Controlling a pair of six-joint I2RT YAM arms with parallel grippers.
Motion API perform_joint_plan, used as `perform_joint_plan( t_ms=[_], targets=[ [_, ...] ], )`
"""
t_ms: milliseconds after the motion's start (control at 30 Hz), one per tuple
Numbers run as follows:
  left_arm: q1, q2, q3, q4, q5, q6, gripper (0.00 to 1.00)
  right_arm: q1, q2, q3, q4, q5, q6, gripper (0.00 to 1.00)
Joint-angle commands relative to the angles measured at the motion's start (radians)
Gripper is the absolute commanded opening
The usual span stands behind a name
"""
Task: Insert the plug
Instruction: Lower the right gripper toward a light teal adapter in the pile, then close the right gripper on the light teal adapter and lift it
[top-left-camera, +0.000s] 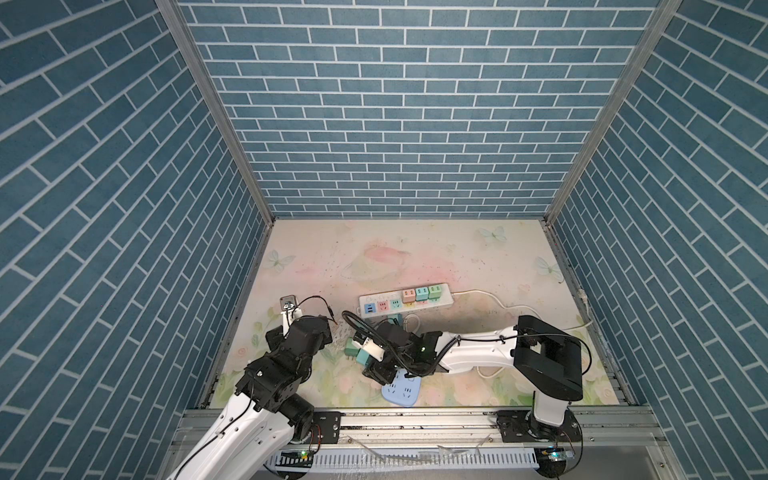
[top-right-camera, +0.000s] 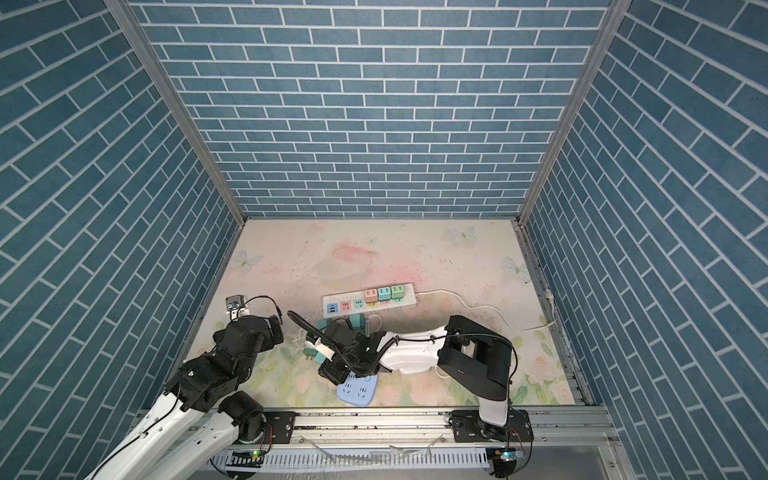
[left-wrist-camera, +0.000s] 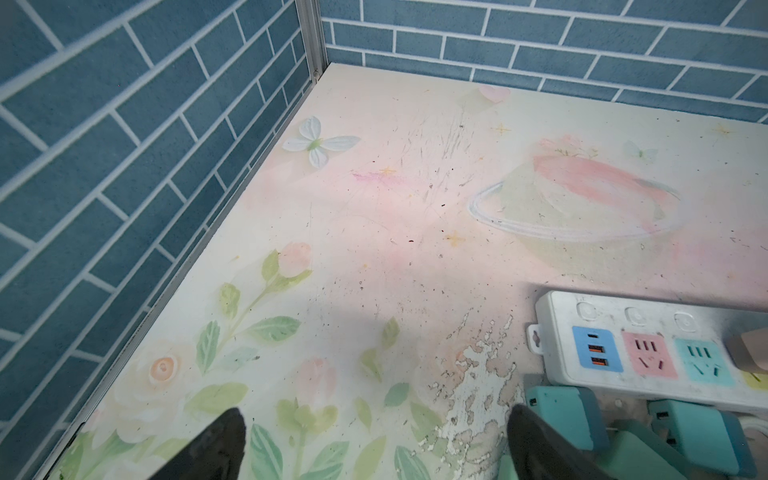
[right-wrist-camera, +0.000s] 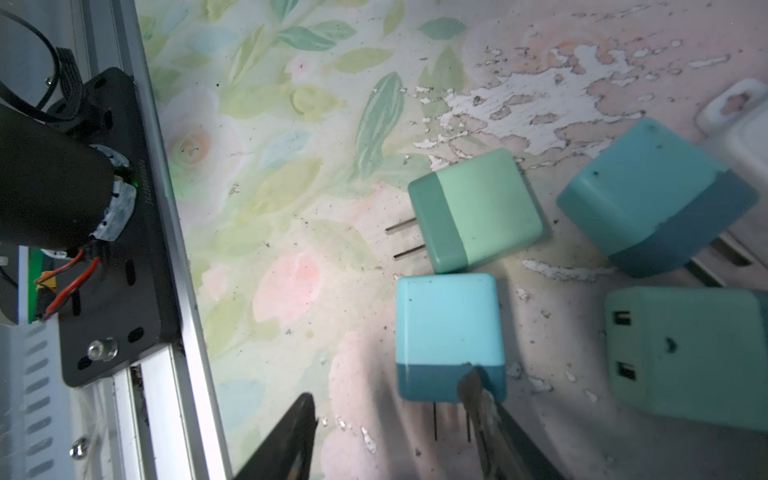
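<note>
Plug (right-wrist-camera: 449, 328) pale blue, dark base, two prongs; right hand (right-wrist-camera: 390, 384) spread beside it; left hand (left-wrist-camera: 376, 411) spread

In the right wrist view, both fingers (right-wrist-camera: 291, 440) of the right gripper (right-wrist-camera: 390, 388) run off the picture's edge. One fingertip overlaps the dark base of the light blue plug (right-wrist-camera: 446, 320) and covers part of its prongs; contact cannot be told. A teal USB plug (right-wrist-camera: 685, 357) is cut by the edge, and the white power strip (right-wrist-camera: 744, 137) shows only a blurred end.

In the left wrist view, a peach adapter (left-wrist-camera: 748, 353) is cut off, and a finger of the left gripper (left-wrist-camera: 376, 411) hides part of a teal plug (left-wrist-camera: 565, 411).

In both top views the right arm (top-left-camera: 469, 353) covers part of the blue socket board (top-left-camera: 401, 390) (top-right-camera: 357, 390).
</note>
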Motion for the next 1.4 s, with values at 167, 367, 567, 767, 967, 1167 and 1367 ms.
perform_joint_plan(
  t_ms=[167, 367, 567, 767, 967, 1167, 1367],
  targets=[
    [0.001, -0.017, -0.004, -0.019, -0.019, -0.007, 1.00, 0.006, -0.038, 0.026, -0.036, 0.108, -0.063, 0.72],
    [0.001, -0.024, -0.007, -0.019, -0.019, -0.008, 1.00, 0.005, 0.038, 0.086, -0.079, 0.124, -0.079, 0.78],
    [0.001, -0.026, -0.004, -0.025, -0.024, -0.012, 1.00, 0.005, 0.082, 0.110, -0.070, 0.090, -0.085, 0.78],
    [0.001, -0.027, -0.006, -0.025, -0.026, -0.013, 1.00, 0.006, 0.119, 0.125, -0.074, 0.084, -0.087, 0.74],
    [0.001, -0.027, -0.004, -0.027, -0.027, -0.014, 1.00, 0.005, 0.140, 0.130, -0.067, 0.073, -0.083, 0.70],
    [0.001, -0.027, -0.004, -0.026, -0.028, -0.015, 0.99, 0.005, 0.158, 0.136, -0.061, 0.067, -0.083, 0.68],
    [0.001, -0.027, -0.005, -0.026, -0.028, -0.015, 0.99, 0.005, 0.178, 0.143, -0.058, 0.062, -0.081, 0.65]
  ],
)
